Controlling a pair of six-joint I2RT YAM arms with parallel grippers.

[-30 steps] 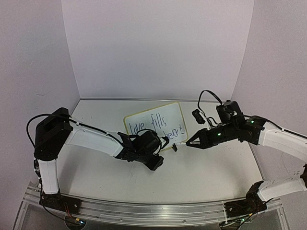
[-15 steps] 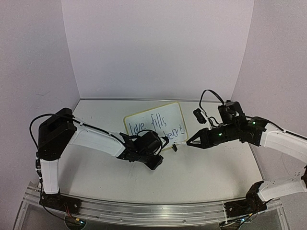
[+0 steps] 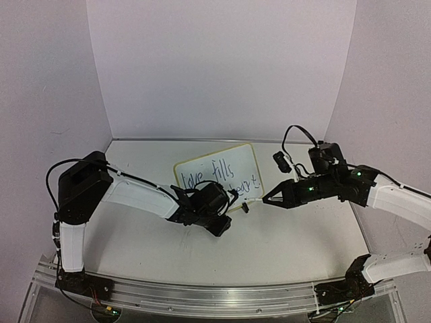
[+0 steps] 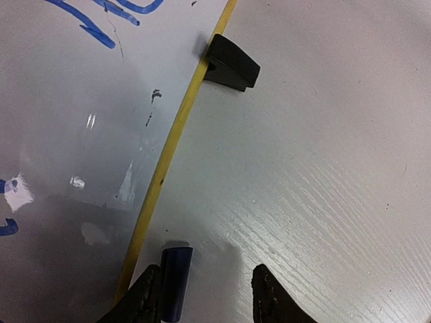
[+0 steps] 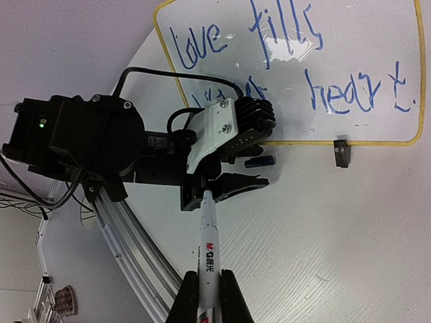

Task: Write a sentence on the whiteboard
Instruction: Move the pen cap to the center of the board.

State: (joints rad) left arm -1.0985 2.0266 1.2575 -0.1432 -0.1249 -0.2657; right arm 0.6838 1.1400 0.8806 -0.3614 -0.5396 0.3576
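Observation:
The whiteboard [image 3: 237, 157] stands tilted at mid-table, with a yellow rim and a black clip foot [image 4: 231, 63]. On it is the sentence [image 5: 350, 94], blue handwriting reading "love fills your heart". My left gripper [image 3: 232, 194] is low at the board's bottom edge. In the left wrist view the left gripper [image 4: 207, 272] is open. A dark blue marker cap [image 4: 175, 282] lies on the table against its left finger. My right gripper [image 5: 207, 296] is shut on a white marker [image 5: 209, 242]. The marker's tip points toward the left gripper and is off the board.
White walls enclose the table at the back and on both sides. An aluminium rail [image 3: 202, 296] runs along the near edge by the arm bases. The black clip foot [image 5: 341, 153] sits at the board's bottom edge. Bare table [image 3: 283, 242] lies in front of the board.
My left jaws narrowed a little and that arm's elbow shifted slightly right. The right arm drew back slightly to the right with the marker.

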